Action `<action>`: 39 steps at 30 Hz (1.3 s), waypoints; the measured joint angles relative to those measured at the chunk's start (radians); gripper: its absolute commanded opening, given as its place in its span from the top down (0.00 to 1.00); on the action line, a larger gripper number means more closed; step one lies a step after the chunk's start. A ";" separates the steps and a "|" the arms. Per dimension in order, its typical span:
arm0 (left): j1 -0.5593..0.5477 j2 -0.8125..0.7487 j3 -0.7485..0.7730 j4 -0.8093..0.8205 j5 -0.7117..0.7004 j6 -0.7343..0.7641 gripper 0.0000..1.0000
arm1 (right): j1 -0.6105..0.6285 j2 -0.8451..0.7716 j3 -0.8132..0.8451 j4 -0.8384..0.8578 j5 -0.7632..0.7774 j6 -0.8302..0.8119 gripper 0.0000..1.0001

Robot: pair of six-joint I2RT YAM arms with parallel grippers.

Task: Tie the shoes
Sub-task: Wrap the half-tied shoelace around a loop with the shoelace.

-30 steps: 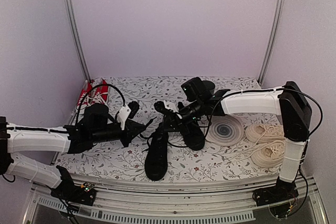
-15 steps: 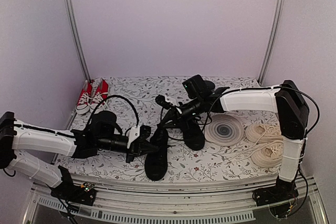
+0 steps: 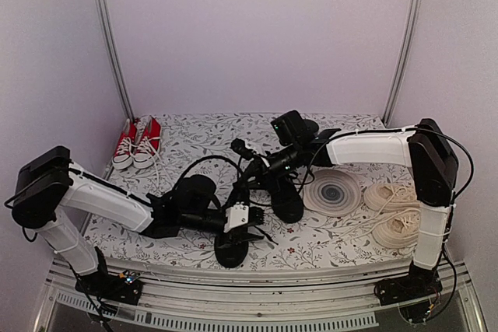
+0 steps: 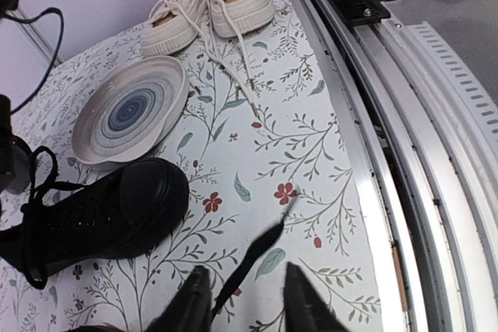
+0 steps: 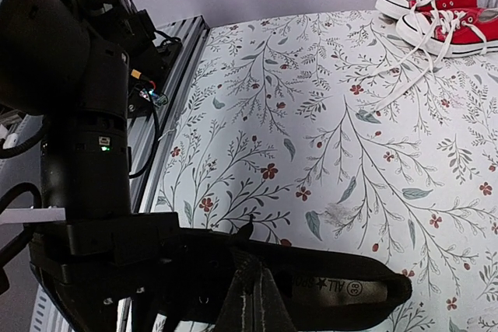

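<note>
Starting at your left, the left gripper (image 4: 241, 305) hangs low over the floral-print tabletop (image 3: 311, 242), jaws slightly parted with a thin black lace end (image 4: 247, 264) lying loose between them, seemingly ungripped. Both all-black low-top lace-up sneakers (image 3: 233, 235) sit mid-table, long axes running roughly near to far. Further right, the right gripper (image 5: 249, 301) has its jaws closed on a black lace above the insole (image 5: 342, 289), which reads "ALL". So each arm is close to its lace.

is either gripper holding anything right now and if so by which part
The right gripper is shut on a black shoe's lace. The left gripper stands open around a lace end, not pinching it.
</note>
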 measured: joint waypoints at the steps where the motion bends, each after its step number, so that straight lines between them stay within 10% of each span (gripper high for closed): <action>1: -0.003 0.000 0.000 0.005 -0.006 0.006 0.47 | 0.000 0.000 0.000 0.002 0.000 0.001 0.99; 9: -0.002 -0.181 -0.040 -0.069 0.045 0.005 0.39 | 0.000 0.000 -0.002 0.014 -0.007 0.006 0.99; 14: 0.075 -0.360 -0.117 -0.007 0.112 -0.092 0.87 | 0.000 0.000 -0.002 0.019 -0.015 0.005 0.99; 20: 0.278 -0.406 -0.364 0.217 0.093 -0.223 0.58 | 0.000 0.000 -0.002 0.025 -0.023 0.006 0.99; 39: 0.378 -0.006 -0.151 0.266 0.230 -0.224 0.60 | 0.003 0.034 -0.002 0.063 -0.045 0.005 0.99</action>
